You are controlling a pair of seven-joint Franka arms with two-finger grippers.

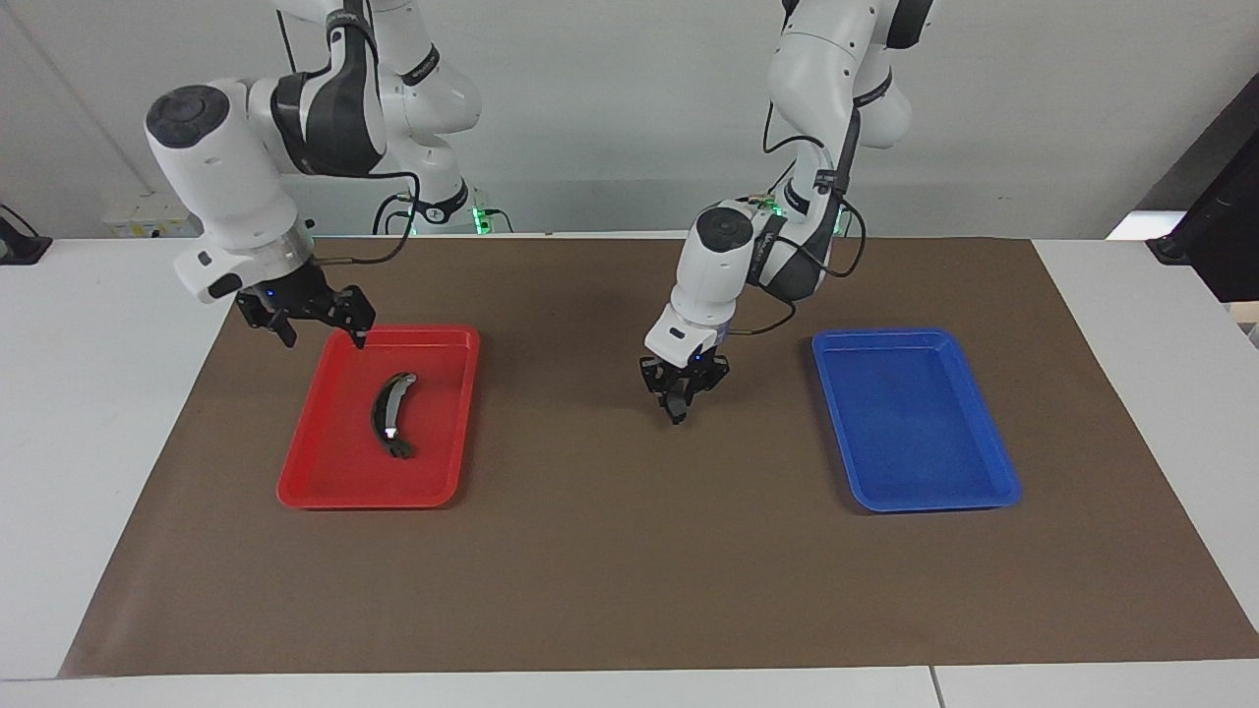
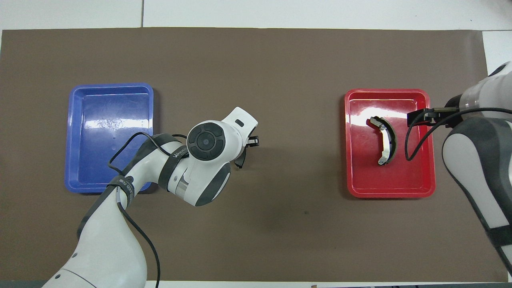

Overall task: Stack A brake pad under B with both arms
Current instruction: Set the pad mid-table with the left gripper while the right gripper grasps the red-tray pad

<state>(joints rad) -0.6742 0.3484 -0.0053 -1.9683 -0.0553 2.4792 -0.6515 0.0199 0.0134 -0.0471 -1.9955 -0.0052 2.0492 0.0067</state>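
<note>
My left gripper [image 1: 679, 391] is shut on the A brake pad [image 1: 677, 406], a short dark grey pad. It holds the pad low over the brown mat, between the two trays. In the overhead view the left gripper [image 2: 247, 147] is mostly covered by its wrist, and the pad [image 2: 240, 161] pokes out beside it. B [image 1: 391, 413], the long black crescent with silver ends, lies in the red tray [image 1: 325, 492]; it also shows in the overhead view [image 2: 385, 140]. My right gripper [image 1: 323, 329] is open and empty. It hangs over the red tray's outer side.
The blue tray [image 1: 984, 492] at the left arm's end of the table holds nothing; it also shows in the overhead view [image 2: 110, 180]. The brown mat [image 1: 629, 551] covers the table between and around the trays.
</note>
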